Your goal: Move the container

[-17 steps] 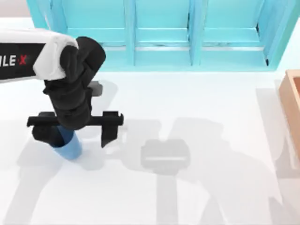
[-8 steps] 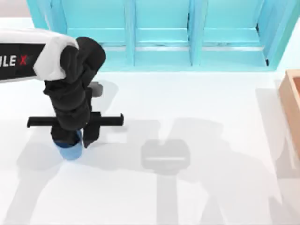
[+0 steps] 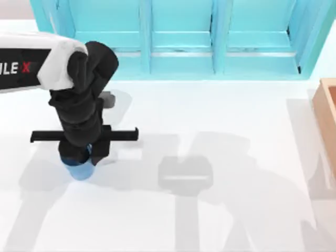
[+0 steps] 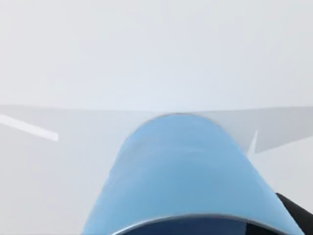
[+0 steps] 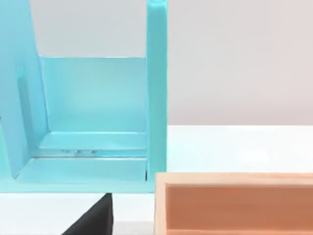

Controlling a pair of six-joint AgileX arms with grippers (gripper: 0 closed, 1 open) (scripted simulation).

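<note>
Blue container (image 3: 79, 170) mostly hidden under the left end effector (image 3: 80, 155) in the top view, lower wall alone showing; finger contact with it cannot be told there; in the left wrist view the container (image 4: 181, 171) is cut off by the lower edge, its rim partly out of frame. Turquoise shelf unit (image 3: 178, 37), behind the container, cut off by the upper edge; tan wooden box (image 3: 326, 123), far to the container's right, cut off at the right edge, likewise box (image 5: 234, 203) in the right wrist view.
</note>
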